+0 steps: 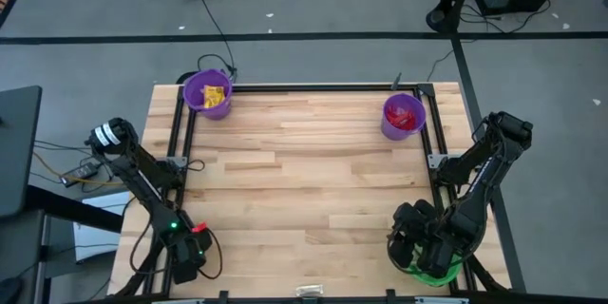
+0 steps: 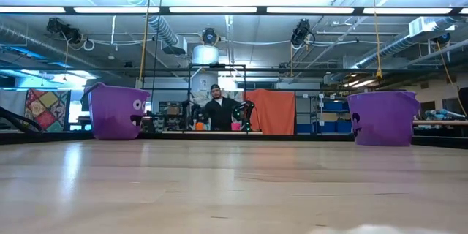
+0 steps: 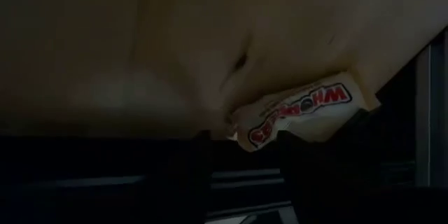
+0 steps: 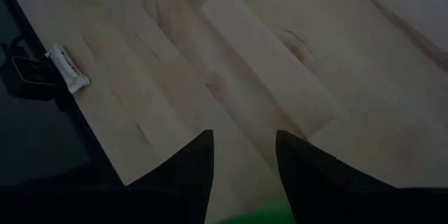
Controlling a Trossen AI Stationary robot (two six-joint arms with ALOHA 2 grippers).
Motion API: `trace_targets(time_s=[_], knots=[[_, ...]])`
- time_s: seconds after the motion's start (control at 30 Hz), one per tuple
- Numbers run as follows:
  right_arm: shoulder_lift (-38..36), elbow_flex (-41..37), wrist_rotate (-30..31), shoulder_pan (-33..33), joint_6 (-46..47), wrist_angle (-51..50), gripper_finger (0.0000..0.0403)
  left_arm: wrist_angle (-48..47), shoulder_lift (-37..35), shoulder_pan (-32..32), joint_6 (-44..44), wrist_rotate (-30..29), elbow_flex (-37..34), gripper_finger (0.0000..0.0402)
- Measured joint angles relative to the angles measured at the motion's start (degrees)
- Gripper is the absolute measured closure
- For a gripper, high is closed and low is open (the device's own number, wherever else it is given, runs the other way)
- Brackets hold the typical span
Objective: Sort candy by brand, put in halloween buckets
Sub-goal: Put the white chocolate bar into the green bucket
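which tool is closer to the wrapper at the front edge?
Right. The left tool sits well left of the wrapper; the right tool is closer, over the green bucket.

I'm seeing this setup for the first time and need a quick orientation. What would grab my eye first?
Two round purple plastic buckets stand at the wooden table's far corners, one holding yellow wrapped candy, the other red. One white Whoppers wrapper lies alone at the near edge. The right gripper hangs open over a bright green bucket at the near right corner.

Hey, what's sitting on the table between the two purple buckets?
Nothing: in the high view, only bare wood runs from the left purple bucket to the right purple bucket.
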Motion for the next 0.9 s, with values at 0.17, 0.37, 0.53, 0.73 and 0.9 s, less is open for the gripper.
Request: trace_targets(time_s=[0.17,0.37,0.53,0.73,0.9], knots=[[0.0,0.0,0.0,-0.11,0.79,-0.05,0.0238,0.04,0.0,-0.06,0.64,0.18,0.02,0.0281],[0.0,0.0,-0.11,-0.11,2.65,-0.02,0.0238,-0.07,-0.04,-0.15,1.99,-0.57,0.1,0.0391],[-0.01,0.0,-0.28,-0.09,4.1,0.06,0.0243,-1.37,-0.2,1.2,1.96,-0.7,0.93,0.0398],[-0.02,0.0,-0.08,-0.31,4.69,0.09,0.0254,2.03,-0.69,6.78,8.57,-7.97,6.79,0.0399],[-0.02,0.0,0.64,-2.15,3.28,1.7,0.0256,2.27,-0.76,12.32,10.83,-17.63,10.29,0.04]])
